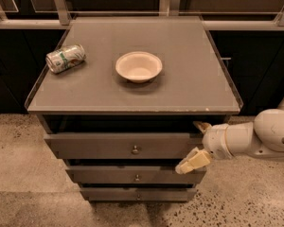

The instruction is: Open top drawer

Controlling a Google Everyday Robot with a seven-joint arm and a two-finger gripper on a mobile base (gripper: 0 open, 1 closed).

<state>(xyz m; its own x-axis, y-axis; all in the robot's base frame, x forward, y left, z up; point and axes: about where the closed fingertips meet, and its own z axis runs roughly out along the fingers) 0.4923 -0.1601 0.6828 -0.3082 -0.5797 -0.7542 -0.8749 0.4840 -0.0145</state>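
Note:
The top drawer [109, 145] is the widest grey-brown front, with a small round metal knob [135, 150] at its centre. It stands a little way out from under the cabinet top, with a dark gap above it. My gripper [197, 144] is at the drawer's right end. One cream finger [201, 126] is above the front's top edge and the other [191, 162] is below its bottom edge. The fingers are spread apart. The white arm [255, 138] comes in from the right.
Two shorter drawer fronts [136, 176] lie below the top one. On the cabinet top [189, 79] a cream bowl [138, 66] sits mid-surface and a can [65, 57] lies at the left. Dark cabinets and a rail stand behind. The floor is speckled.

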